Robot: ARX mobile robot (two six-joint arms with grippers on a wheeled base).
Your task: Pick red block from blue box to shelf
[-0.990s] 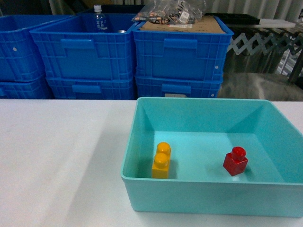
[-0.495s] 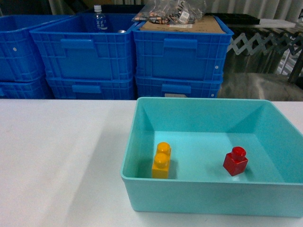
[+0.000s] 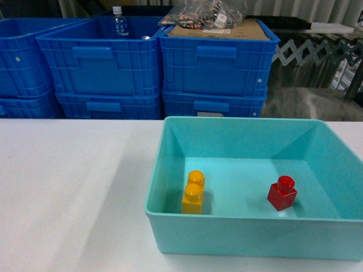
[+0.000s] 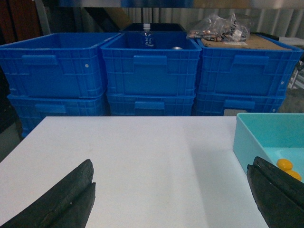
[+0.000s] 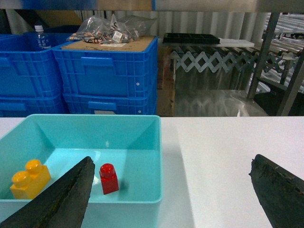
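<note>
Red block (image 3: pixel 282 194) right of two-stud brick (image 3: pixel 193 192), both inside blue box (image 3: pixel 249 232), apparently apart.

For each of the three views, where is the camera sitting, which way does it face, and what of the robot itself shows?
Head: above the white table, slanting down into the blue box; nothing of the robot shows.
Left wrist: low, facing forward at dark blue crates; left end effector open.
Right wrist: low, facing forward over the box; right end effector open.
Shared: all three show the yellow brick; head and right wrist show the red block.
</note>
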